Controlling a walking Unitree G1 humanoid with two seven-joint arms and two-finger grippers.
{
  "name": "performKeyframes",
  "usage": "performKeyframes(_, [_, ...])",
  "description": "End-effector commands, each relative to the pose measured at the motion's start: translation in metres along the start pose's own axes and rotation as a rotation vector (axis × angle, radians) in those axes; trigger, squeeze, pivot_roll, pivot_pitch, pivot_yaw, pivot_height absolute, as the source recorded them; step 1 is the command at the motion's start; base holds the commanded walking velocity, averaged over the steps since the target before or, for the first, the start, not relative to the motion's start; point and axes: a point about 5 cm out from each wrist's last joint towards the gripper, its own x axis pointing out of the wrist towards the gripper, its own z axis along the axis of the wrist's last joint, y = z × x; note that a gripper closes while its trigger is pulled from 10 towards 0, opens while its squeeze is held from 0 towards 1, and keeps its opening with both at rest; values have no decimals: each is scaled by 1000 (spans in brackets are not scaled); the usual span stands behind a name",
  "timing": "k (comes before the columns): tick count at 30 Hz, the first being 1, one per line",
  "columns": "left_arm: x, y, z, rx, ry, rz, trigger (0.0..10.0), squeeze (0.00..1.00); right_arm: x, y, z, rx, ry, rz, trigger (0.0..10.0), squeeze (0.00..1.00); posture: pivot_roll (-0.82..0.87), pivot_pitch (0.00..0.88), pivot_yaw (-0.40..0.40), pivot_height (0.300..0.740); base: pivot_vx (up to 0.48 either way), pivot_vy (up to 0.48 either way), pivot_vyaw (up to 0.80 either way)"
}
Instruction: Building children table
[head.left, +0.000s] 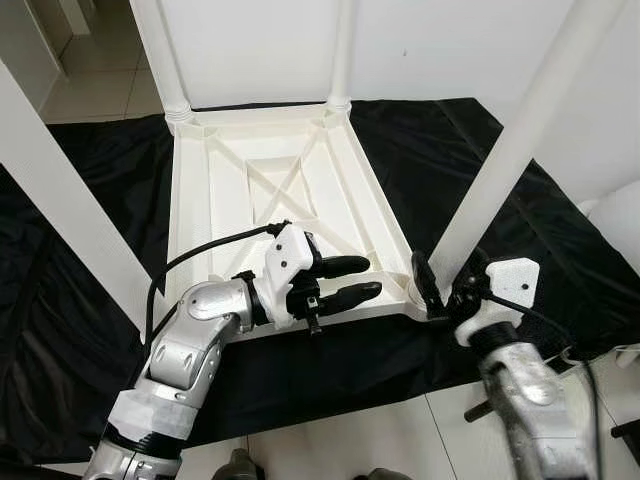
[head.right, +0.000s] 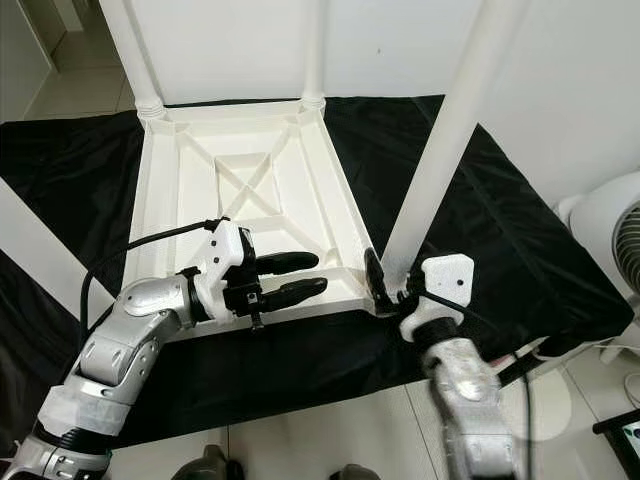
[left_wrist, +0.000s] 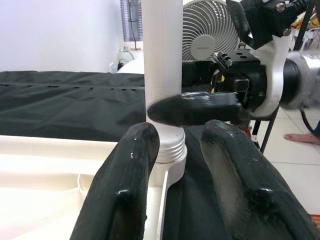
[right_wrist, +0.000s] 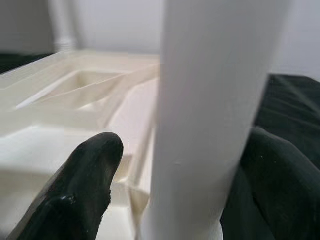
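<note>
On the black cloth (head.left: 90, 330) spread over a table on the tiled floor lies the white plastic tabletop (head.left: 290, 190), underside up, ribs showing. We count four white legs: two standing in the far corner sockets (head.left: 168, 60) and (head.left: 343, 50), one at the near right corner (head.left: 520, 140), one more leaning across near our left side (head.left: 70, 220), base out of view so we cannot tell if it is seated.

Our right tool (head.left: 440, 290) is at the base of the near right leg, one finger either side of the tube; the right wrist view has the fingers (right_wrist: 80, 185) open around it, so we call it not gripping that leg. Our left tool (head.left: 372, 278) hovers over the near edge of the tabletop, fingers parted, holding nothing, pointing at the same threaded socket (left_wrist: 170, 150).

Handling guess: hollow plastic, light, stiff, smooth and a bit slippery, so grip low near the threads for turning; tall leg gives leverage and could tip. Tabletop may slide on cloth, left tool could brace it.

A fan (head.right: 615, 230) stands off right.
</note>
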Motion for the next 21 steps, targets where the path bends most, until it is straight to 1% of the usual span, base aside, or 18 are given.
performKeyframes(1, [1, 2, -2, 11, 16, 51, 10000, 0, 1, -1, -4, 28, 18, 49, 10000, 0, -13, 19, -4, 740, 0, 0, 0])
performKeyframes(3, [2, 1, -3, 19, 16, 37, 10000, 0, 6, -3, -6, 29, 37, 121, 10000, 0, -8, 19, -6, 740, 0, 0, 0])
performKeyframes(4, [2, 1, -3, 19, 16, 37, 10000, 0, 6, -3, -6, 29, 37, 121, 10000, 0, -8, 19, -6, 740, 0, 0, 0])
performKeyframes(6, [4, 0, -2, 22, 15, 23, 10000, 0, 14, -3, -7, 5, 53, 203, 10000, 0, -7, 15, -2, 740, 0, 0, 0])
performKeyframes(7, [4, 0, -2, 22, 15, 23, 10000, 0, 14, -3, -7, 5, 53, 203, 10000, 0, -7, 15, -2, 740, 0, 0, 0])
performKeyframes(9, [6, 1, -2, 26, 13, 16, 10000, 0, 22, -8, -7, -28, 71, 255, 9882, 0, -9, 11, 1, 740, 0, 0, 0])
performKeyframes(10, [6, 1, -2, 26, 13, 16, 10000, 0, 22, -8, -7, -28, 71, 255, 9882, 0, -9, 11, 1, 740, 0, 0, 0])
performKeyframes(11, [6, 1, -2, 28, 13, 15, 10000, 0, 25, -12, -7, -52, 76, 257, 7961, 0, -10, 10, 2, 740, 0, 0, 0])
performKeyframes(12, [7, 2, -2, 31, 12, 12, 10000, 0, 30, -19, -10, -80, 91, 240, 1922, 0, -11, 7, 3, 740, 0, 0, 0])
performKeyframes(14, [7, 2, -2, 31, 12, 12, 10000, 0, 30, -19, -10, -80, 91, 240, 1922, 0, -11, 7, 3, 740, 0, 0, 0])
performKeyframes(15, [8, 1, -1, 32, 11, 11, 10000, 0, 30, -21, -11, -78, 96, 245, 471, 0, -9, 9, 1, 740, 0, 0, 0])
performKeyframes(16, [8, 1, -1, 32, 11, 11, 10000, 0, 30, -21, -11, -78, 96, 245, 471, 0, -9, 9, 1, 740, 0, 0, 0])
performKeyframes(17, [8, 1, -2, 33, 10, 10, 10000, 0, 30, -22, -12, -74, 103, 251, 0, 0, -7, 8, -3, 740, 0, 0, 0])
performKeyframes(21, [9, 1, -2, 35, 9, 10, 10000, 0, 28, -19, -16, -35, 114, 285, 0, 0, -5, 9, -6, 740, 0, 0, 0])
